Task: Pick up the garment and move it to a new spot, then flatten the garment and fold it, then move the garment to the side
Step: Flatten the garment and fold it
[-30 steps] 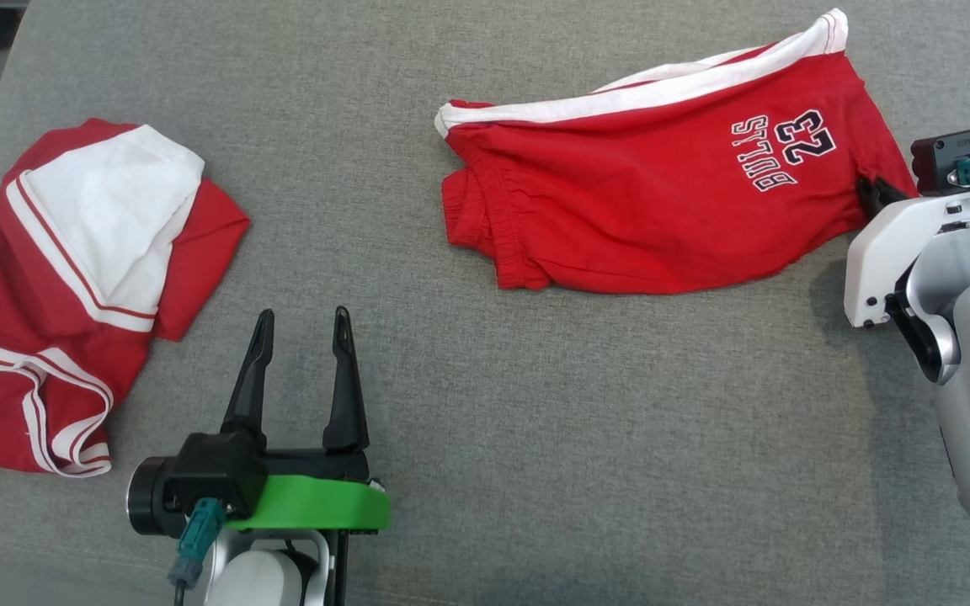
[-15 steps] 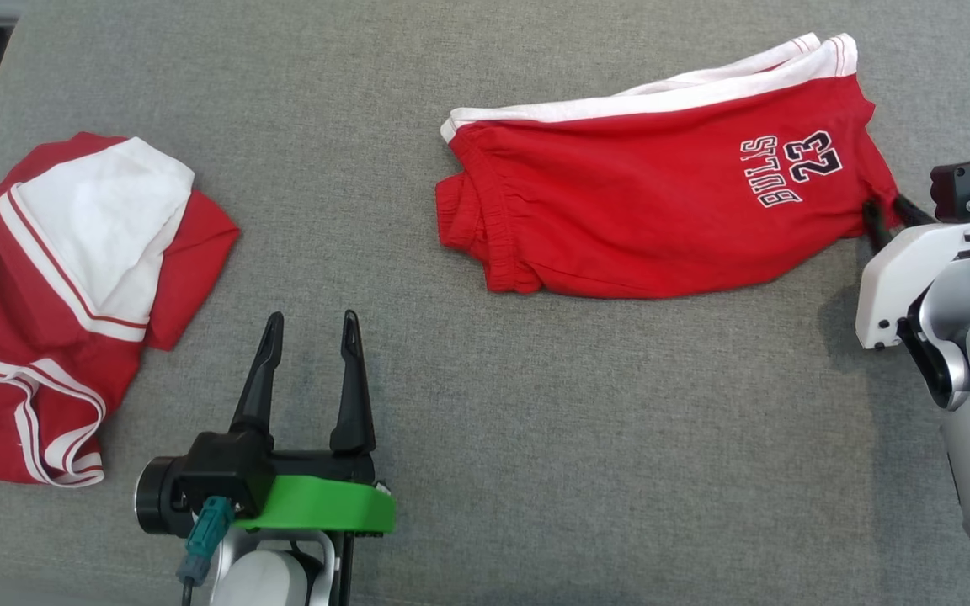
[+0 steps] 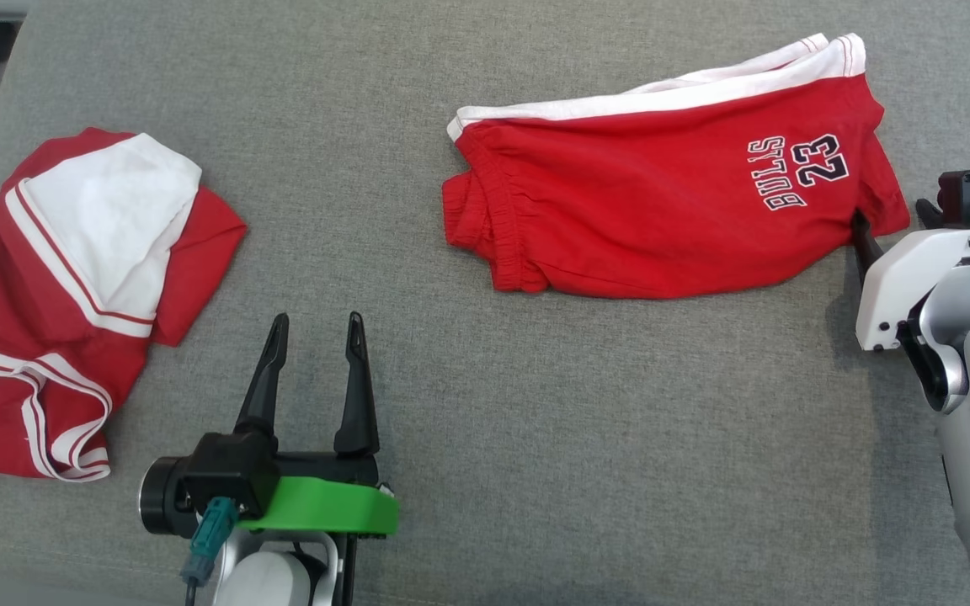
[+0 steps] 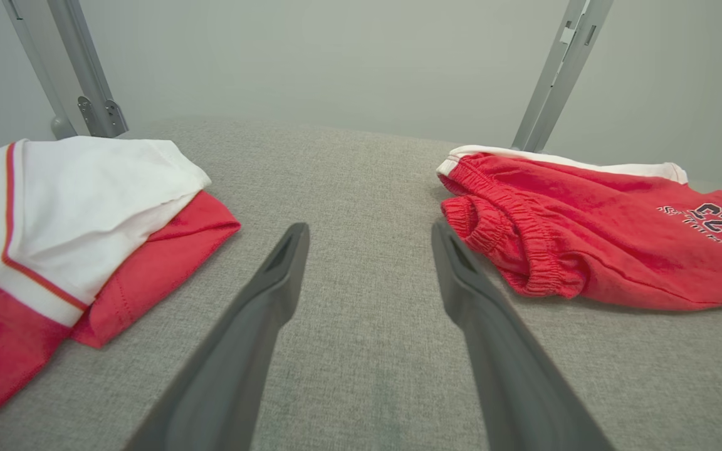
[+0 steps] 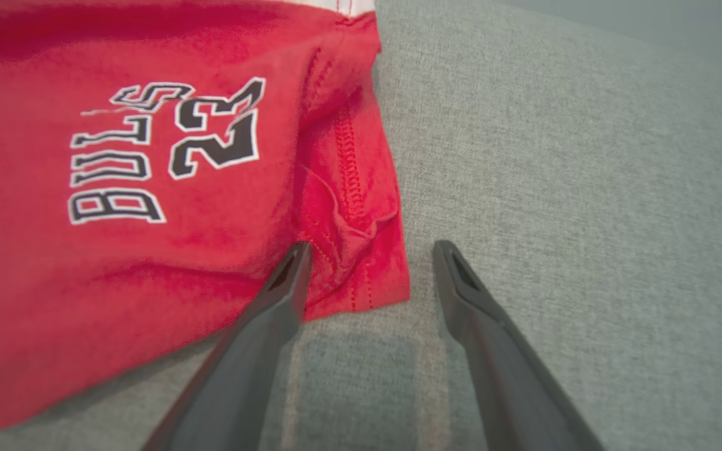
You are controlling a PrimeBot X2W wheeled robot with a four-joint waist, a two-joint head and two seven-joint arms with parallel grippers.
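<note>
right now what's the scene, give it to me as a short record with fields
surface: grey fabric, both garments lie on it
shorts: red with white trim and a BULLS 23 print, lying on the robot's right
other garment: red and white, bunched, on the robot's left
left gripper: open, empty, over bare fabric between the two garments
right gripper: open, its fingers either side of the shorts' corner near the print, not pinching it

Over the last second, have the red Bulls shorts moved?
Yes, slightly. Against the other red-and-white garment, the printed end of the shorts has shifted toward the robot's right and nearer; their waistband end has hardly moved.
</note>
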